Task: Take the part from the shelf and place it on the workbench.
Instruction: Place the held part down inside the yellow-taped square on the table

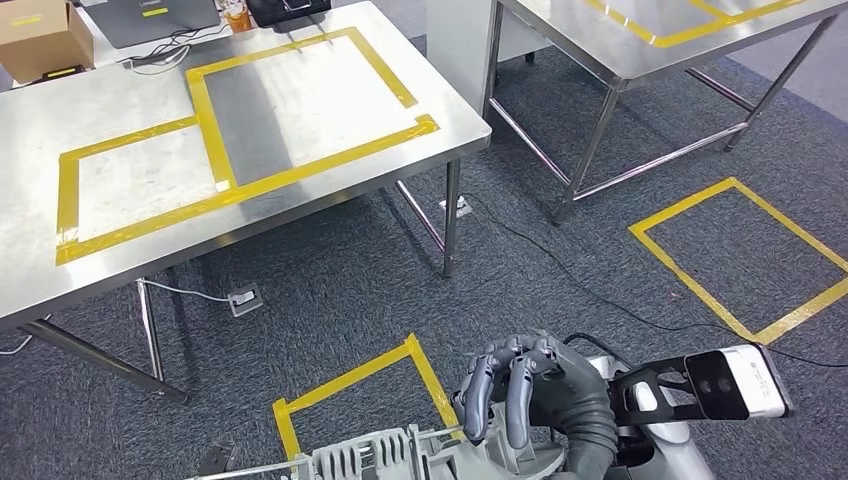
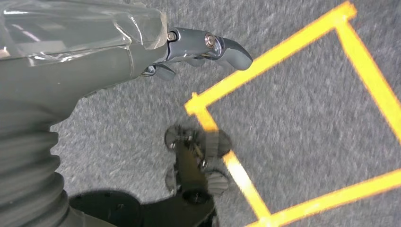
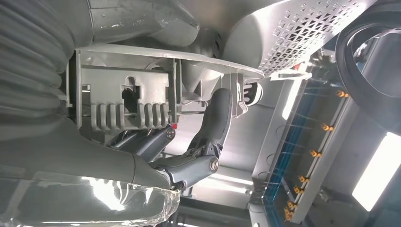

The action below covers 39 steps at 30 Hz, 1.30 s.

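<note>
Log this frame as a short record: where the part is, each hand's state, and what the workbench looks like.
part: grey ribbed plastic part, held low in front of the robot, above the carpet
right hand: right hand grips the part, fingers curled over its edge
left hand: left hand holds nothing, hangs over the carpet
workbench: steel workbench ahead, marked with yellow tape rectangles
task stage: part not yet on workbench

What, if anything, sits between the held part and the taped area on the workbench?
Nothing visible. The right robot hand holds the grey part low over the carpet; the workbench ahead shows bare steel inside its yellow tape.
</note>
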Available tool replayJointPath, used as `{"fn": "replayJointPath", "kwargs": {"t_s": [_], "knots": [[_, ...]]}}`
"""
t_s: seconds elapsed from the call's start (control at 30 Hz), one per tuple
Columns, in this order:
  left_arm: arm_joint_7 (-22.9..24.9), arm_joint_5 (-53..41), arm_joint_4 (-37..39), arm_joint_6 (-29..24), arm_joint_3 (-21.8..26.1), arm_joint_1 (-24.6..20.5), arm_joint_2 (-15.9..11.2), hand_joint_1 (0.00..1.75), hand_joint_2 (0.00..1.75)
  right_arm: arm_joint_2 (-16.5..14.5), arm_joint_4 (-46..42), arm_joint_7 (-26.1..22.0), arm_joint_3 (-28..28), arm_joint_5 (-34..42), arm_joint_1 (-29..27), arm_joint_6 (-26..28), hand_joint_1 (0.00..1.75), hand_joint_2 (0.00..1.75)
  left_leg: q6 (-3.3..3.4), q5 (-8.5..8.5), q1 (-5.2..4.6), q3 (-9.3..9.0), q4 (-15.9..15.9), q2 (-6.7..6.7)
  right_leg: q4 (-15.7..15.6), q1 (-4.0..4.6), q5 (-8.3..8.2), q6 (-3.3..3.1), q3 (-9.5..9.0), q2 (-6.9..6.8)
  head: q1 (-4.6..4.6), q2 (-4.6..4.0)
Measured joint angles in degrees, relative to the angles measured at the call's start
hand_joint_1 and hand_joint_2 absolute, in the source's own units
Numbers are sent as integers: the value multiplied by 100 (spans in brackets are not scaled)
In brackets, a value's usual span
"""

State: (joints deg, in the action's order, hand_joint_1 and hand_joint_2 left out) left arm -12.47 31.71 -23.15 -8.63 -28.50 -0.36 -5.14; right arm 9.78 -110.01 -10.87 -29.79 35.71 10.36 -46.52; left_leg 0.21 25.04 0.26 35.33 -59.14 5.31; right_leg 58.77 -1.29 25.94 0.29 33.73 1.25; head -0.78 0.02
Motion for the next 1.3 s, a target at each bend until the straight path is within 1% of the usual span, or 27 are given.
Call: {"fn": "replayJointPath", "kwargs": {"t_s": [0.03, 0.1, 0.13, 0.17, 0.2, 0.23, 0.3, 0.37, 0.47, 0.5, 0.53, 0.6, 0.67, 0.7, 0.73, 0.77, 0.8, 0.87, 0.9, 1.0, 1.03, 1.07, 1.17, 1.2, 1.23, 1.27, 1.3], "knots": [[2, -2, 0, 1, 4, 4, -1, 0, 175, -5, 0, 2, 0, -1, 6, 1, 175, 175, -32, 93, 1, 71, -153, -125, -9, -12, 0, -29, -12, -44, -14, 0], [1, -10, 0, 0, 15, -3, 2, 0, 175, -11, 0, 5, 0, -3, 3, 1, 175, 175, -89, 411, 11, 378, -788, -404, -12, -7, 13, -70, -26, -140, -40, 0], [2, -16, 0, 1, 21, -5, 2, 0, 175, -11, 1, 5, 0, -7, -2, 1, 175, 175, -108, 562, 26, 575, -1178, -464, -11, 2, 19, -78, -28, -195, -44, 0], [2, -26, 0, 3, 26, -5, 5, 0, 175, -11, 1, 5, 0, -10, -7, 1, 175, 175, -118, 641, 37, 731, -1465, -492, -10, 8, 25, -83, -29, -253, -43, 0], [3, -35, 0, 4, 29, -2, 9, 0, 175, -11, 1, 5, 0, -15, -11, 1, 175, 175, -120, 616, 43, 795, -1559, -507, -10, 12, 34, -88, -33, -314, -44, 0], [3, -41, 0, 6, 32, -1, 11, 0, 175, -12, 1, 5, 0, -18, -15, 1, 175, 175, -114, 489, 45, 741, -1417, -521, -10, 14, 43, -88, -43, -363, -44, 0], [3, -48, 0, 6, 42, -4, 11, 0, 175, -14, 0, 5, 0, -20, -14, 1, 175, 175, -75, 127, 36, 352, -630, -586, -12, 18, 66, -70, -73, -434, -43, 0], [3, -54, 0, 10, 54, -8, 8, 0, 175, -15, 0, 7, -1, -16, -8, 1, 175, 175, -20, -40, 0, 35, -49, -641, -15, 44, 84, -31, -84, -477, -41, 0], [3, -62, 0, 19, 76, 0, 2, 0, 175, -26, -1, 20, -5, 19, -2, 1, 175, 175, 66, -48, -29, -23, 64, -614, -37, 57, 85, 47, -90, -515, -40, 0], [3, -65, 0, 24, 84, 1, 4, 0, 175, -29, -1, 27, -6, 40, -1, 1, 175, 175, 102, -66, -20, -45, 101, -597, -12, 51, 106, 69, -81, -475, -35, 0], [2, -68, 0, 30, 90, -4, 8, 0, 175, -30, -2, 34, -5, 64, 2, 1, 175, 175, 142, -88, -6, -68, 138, -582, 104, 46, 171, 74, -27, -407, -33, 0], [1, -76, 0, 46, 105, -24, 21, 0, 175, -22, -1, 45, -4, 101, -9, 2, 175, 175, 193, -112, 6, -94, 178, -541, 693, 37, 430, 45, 262, -243, -23, 0], [2, -78, 0, 61, 124, -31, 30, 0, 175, -9, 4, 57, -2, 120, -29, 3, 175, 175, 209, -112, -2, -89, 175, -489, 1421, 35, 673, 37, 638, -179, -20, 0], [2, -78, 0, 68, 132, -30, 33, 0, 175, -1, 7, 70, -2, 128, -36, 4, 175, 175, 210, -111, -6, -89, 172, -459, 1572, 34, 688, 61, 730, -172, -20, 0], [2, -78, 0, 73, 138, -29, 36, 0, 175, 7, 10, 90, -2, 138, -38, 7, 175, 175, 208, -109, -7, -93, 169, -428, 1491, 30, 611, 102, 710, -169, -20, 0], [1, -78, 0, 78, 144, -28, 39, 0, 175, 14, 14, 113, -3, 154, -37, 15, 175, 175, 202, -105, -7, -98, 162, -395, 1184, 24, 458, 148, 581, -167, -19, 0], [1, -78, 0, 81, 152, -29, 43, 0, 175, 19, 16, 137, -3, 176, -34, 28, 175, 175, 189, -97, -6, -97, 148, -366, 751, 17, 280, 185, 386, -157, -19, 0], [1, -78, 0, 89, 171, -27, 50, 0, 175, 25, 21, 181, -4, 242, -26, 66, 175, 175, 140, -68, -31, -77, 102, -322, 105, 21, 36, 167, 79, -133, -21, 0], [0, -78, 0, 92, 180, -24, 51, 0, 175, 28, 24, 198, -4, 275, -23, 83, 175, 175, 113, -59, -39, -64, 85, -311, -14, 30, -6, 129, 24, -124, -23, 0], [-1, -78, 0, 104, 189, -7, 53, 0, 175, 33, 30, 224, -4, 333, -16, 109, 175, 175, 30, -32, -17, -40, 55, -325, -32, 34, -33, 19, 14, -127, -25, 0], [-1, -78, 0, 108, 189, -4, 55, 0, 175, 33, 31, 225, -4, 338, -13, 112, 175, 175, -3, 38, -8, 4, -46, -357, -39, 22, -37, -8, 4, -128, -35, 0], [-1, -78, 0, 109, 190, -4, 53, 0, 175, 33, 32, 226, -5, 342, -9, 113, 175, 175, -36, 155, 1, 95, -243, -394, -45, 5, -38, -29, -6, -130, -45, 0], [-1, -78, 0, 109, 192, -1, 52, 0, 175, 34, 39, 226, -7, 344, -7, 114, 175, 175, -110, 598, 37, 595, -1268, -462, -43, 10, -25, -56, -14, -136, -68, 0], [-1, -78, 0, 109, 192, 2, 53, 0, 175, 34, 43, 226, -8, 344, -7, 114, 175, 175, -118, 630, 45, 703, -1462, -468, -42, 12, -22, -58, -15, -138, -68, 0], [-1, -78, 0, 109, 192, 5, 55, 0, 175, 34, 47, 226, -8, 344, -7, 114, 175, 175, -119, 580, 49, 727, -1483, -476, -42, 12, -20, -58, -18, -140, -68, 0], [-1, -78, 0, 109, 192, 5, 56, 0, 175, 34, 49, 226, -9, 344, -7, 115, 175, 175, -114, 480, 50, 681, -1367, -484, -42, 12, -19, -58, -22, -141, -68, 0], [-1, -78, 0, 109, 193, 5, 55, 0, 175, 34, 50, 226, -9, 344, -6, 115, 175, 175, -104, 332, 50, 565, -1119, -494, -42, 12, -17, -57, -29, -141, -68, 0]]}}
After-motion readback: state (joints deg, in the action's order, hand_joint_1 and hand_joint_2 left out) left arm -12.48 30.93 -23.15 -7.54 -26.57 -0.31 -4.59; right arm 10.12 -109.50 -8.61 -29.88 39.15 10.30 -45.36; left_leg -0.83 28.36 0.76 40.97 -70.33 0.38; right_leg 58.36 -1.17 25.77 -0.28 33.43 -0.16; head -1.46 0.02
